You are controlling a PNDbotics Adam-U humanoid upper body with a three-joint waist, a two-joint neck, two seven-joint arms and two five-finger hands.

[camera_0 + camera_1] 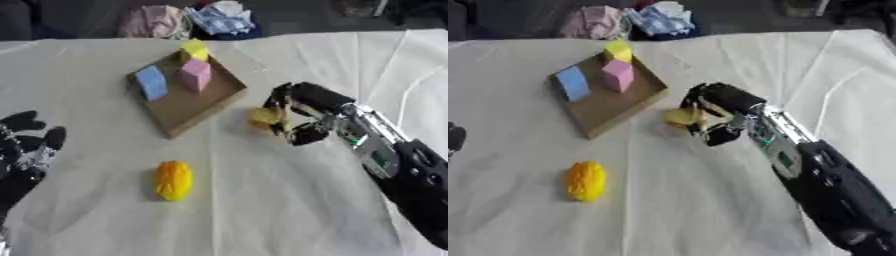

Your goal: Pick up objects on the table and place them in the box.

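Observation:
A shallow brown box (pixel 197 102) lies askew at the table's upper middle. It holds a blue block (pixel 151 82), a pink block (pixel 195 74) and a yellow block (pixel 194 50). Just right of the box's right corner my right hand (pixel 302 112) has its fingers and thumb curled round a small yellow-orange object (pixel 262 118); whether that object touches the cloth I cannot tell. An orange ridged oval object (pixel 173 180) lies alone on the cloth nearer me. My left hand (pixel 31 150) hovers open at the left edge, fingers up.
A white creased cloth (pixel 289 210) covers the table. Beyond the far edge lie a pink bundle (pixel 153 21) and a blue-white bundle (pixel 220 20). My right forearm (pixel 394 160) crosses the right side.

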